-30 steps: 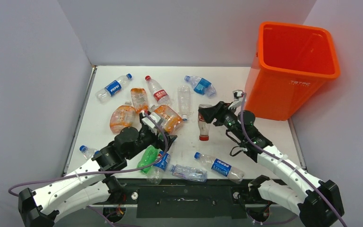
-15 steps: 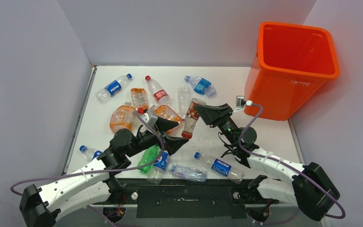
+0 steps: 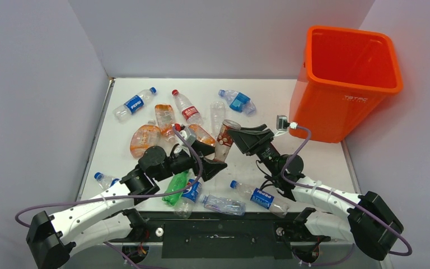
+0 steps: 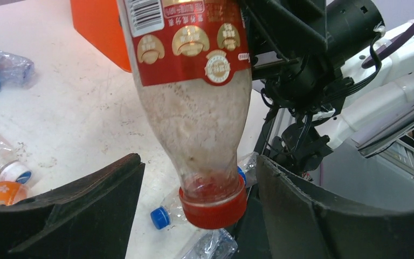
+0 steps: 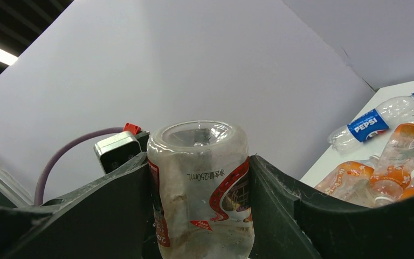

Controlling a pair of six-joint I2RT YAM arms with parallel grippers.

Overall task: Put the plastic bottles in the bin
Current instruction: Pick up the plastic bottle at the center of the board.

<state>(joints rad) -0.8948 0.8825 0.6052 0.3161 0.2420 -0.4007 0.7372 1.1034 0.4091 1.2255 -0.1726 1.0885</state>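
A clear bottle with a red label (image 3: 224,138) hangs cap down above the table, and my right gripper (image 3: 239,136) is shut on its upper body. In the right wrist view both fingers (image 5: 280,199) press the bottle's (image 5: 199,178) sides. My left gripper (image 3: 211,161) is open around the bottle's red cap (image 4: 213,208), with a gap on each side of the cap. The tall orange bin (image 3: 341,106) stands at the back right, apart from both grippers. Several other plastic bottles lie on the table: a Pepsi one (image 3: 134,103), orange-tinted ones (image 3: 144,139) and a green one (image 3: 174,188).
More bottles lie near the front edge: a blue-labelled one (image 3: 260,197) and a crushed clear one (image 3: 224,204). At the back lie a crushed blue one (image 3: 236,101) and a red-labelled one (image 3: 186,109). Grey walls close in the table's back and sides.
My right gripper has swung the red-labelled bottle left and tilted it cap down. My left gripper has risen toward it, and its jaws now flank the cap and have narrowed a little.
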